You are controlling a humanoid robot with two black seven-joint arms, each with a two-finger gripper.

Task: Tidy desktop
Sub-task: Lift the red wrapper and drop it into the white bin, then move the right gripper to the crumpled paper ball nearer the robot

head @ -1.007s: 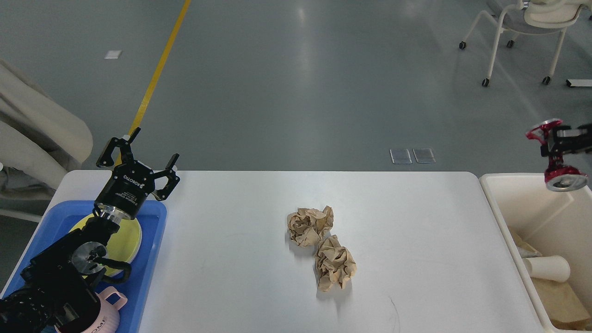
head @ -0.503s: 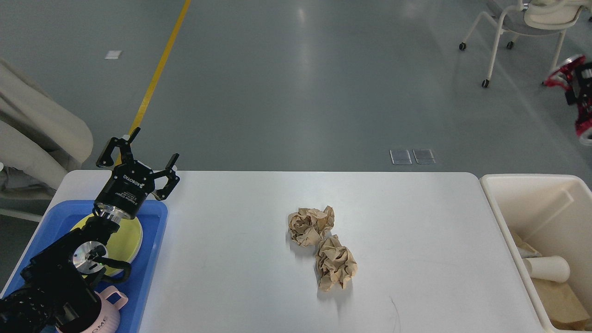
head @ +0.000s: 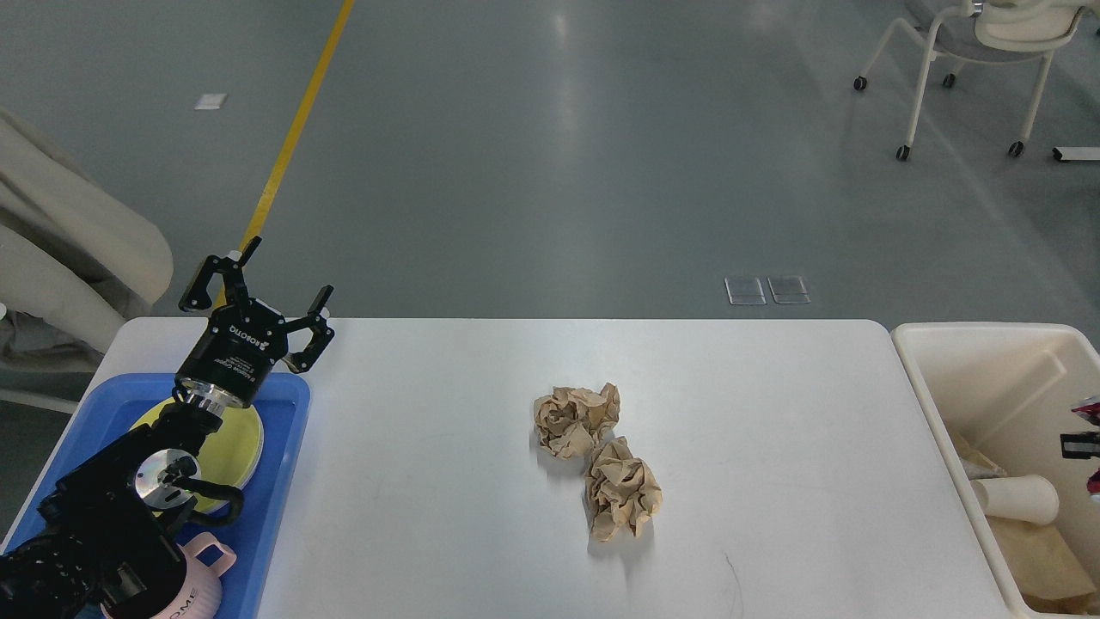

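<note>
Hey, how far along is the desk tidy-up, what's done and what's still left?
Partly done. The blue tray already holds a yellow plate and a pink cup, and the cream bin holds a paper cup. A crushed red can is in the right tool: the left tool is open and empty, and only a sliver of the right tool shows. Two crumpled paper balls remain on the desktop.

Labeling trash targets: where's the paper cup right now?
Head view, far right: the white paper cup lies on its side inside the cream-white bin beside the desktop, off the table surface.
</note>
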